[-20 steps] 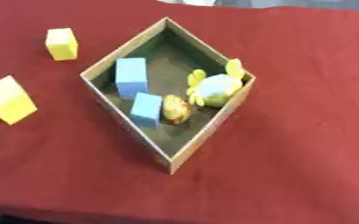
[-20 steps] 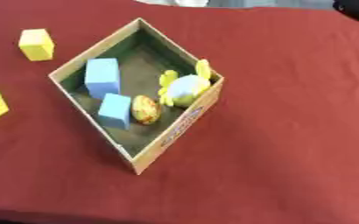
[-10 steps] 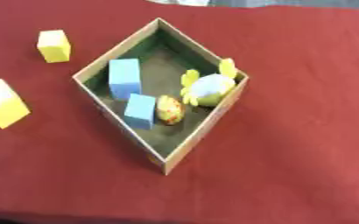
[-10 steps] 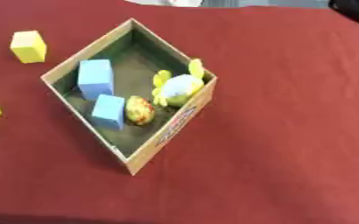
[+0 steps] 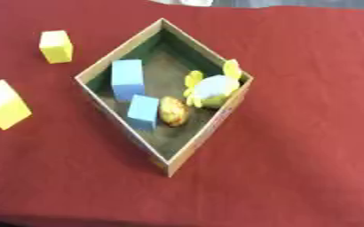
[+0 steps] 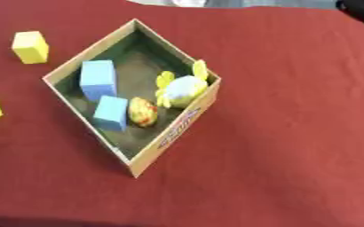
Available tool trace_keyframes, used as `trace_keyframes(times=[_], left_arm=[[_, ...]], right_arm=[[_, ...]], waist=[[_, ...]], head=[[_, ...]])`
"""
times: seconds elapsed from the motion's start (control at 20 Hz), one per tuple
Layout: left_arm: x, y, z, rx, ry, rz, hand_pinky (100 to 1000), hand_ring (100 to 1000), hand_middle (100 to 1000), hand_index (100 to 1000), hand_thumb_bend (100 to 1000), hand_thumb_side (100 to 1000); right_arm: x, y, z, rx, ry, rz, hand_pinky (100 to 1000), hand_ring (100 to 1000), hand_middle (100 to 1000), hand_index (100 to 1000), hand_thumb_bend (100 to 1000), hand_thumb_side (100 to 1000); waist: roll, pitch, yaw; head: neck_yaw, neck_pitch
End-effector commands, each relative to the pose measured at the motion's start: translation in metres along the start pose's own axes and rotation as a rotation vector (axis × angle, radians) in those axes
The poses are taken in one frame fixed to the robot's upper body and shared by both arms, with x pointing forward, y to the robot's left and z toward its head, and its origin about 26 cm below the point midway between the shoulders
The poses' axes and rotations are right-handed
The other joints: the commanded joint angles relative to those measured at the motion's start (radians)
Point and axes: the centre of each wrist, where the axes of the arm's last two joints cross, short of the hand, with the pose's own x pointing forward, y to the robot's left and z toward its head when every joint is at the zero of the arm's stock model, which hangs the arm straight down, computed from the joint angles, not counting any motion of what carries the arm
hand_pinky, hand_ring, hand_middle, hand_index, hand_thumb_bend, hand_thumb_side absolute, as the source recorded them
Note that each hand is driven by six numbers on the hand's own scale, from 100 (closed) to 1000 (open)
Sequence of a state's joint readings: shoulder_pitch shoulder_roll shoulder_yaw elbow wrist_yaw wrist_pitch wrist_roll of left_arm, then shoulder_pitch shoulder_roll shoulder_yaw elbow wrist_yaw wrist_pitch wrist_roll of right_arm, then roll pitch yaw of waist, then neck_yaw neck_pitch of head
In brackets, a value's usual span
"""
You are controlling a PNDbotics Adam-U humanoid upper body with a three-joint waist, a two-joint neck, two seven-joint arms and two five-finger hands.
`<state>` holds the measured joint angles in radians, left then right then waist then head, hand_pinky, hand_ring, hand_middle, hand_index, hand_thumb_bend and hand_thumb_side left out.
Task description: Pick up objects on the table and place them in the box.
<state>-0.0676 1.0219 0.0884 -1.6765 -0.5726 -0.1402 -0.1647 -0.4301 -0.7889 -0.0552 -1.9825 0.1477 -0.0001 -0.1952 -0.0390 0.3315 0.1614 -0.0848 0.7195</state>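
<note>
Large yellow block (image 5: 4,105) is sitting at far left on the red tablecloth (image 5: 309,133), the small yellow block (image 5: 56,46) further back, both outside the box (image 5: 204,133). Inside it: two blue blocks (image 5: 128,79) (image 5: 144,111) are lying along the left wall, a speckled yellowish egg-shaped thing (image 5: 173,111) touching the nearer one, then a yellow-and-pale toy (image 5: 211,86) (against the right wall). Neither hand is showing, so can't tell finger state.
</note>
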Motion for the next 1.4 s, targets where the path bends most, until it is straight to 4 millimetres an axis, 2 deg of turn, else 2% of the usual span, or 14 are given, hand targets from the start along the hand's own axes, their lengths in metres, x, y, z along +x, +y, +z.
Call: trace_keyframes(times=[0.05,0.4,0.9,1.4], left_arm=[[-0.005,0.014,-0.002,-0.008,0.059,-0.008,934,885,806,902,590,592],[0.001,0.02,-0.014,-0.104,0.064,0.06,952,896,799,906,648,676],[-0.007,0.021,-0.031,-0.173,0.146,0.054,952,900,797,904,667,664],[0.003,0.01,-0.053,-0.236,0.096,0.107,953,894,791,899,658,675]], right_arm=[[0.006,-0.007,-0.004,-0.013,-0.024,0.016,867,826,667,835,100,338],[0.006,-0.005,-0.003,-0.01,-0.014,0.007,867,823,663,832,100,356],[0.006,-0.003,-0.002,-0.011,-0.008,-0.009,867,820,660,829,100,373],[0.005,0.0,-0.002,-0.014,-0.002,-0.03,867,818,658,827,100,398]], waist=[[0.02,-0.029,-0.002],[0.03,-0.029,-0.012],[0.038,-0.029,-0.026],[0.04,-0.025,-0.037]], head=[[0.007,-0.009],[0.015,-0.009],[0.027,-0.005],[0.037,-0.007]])
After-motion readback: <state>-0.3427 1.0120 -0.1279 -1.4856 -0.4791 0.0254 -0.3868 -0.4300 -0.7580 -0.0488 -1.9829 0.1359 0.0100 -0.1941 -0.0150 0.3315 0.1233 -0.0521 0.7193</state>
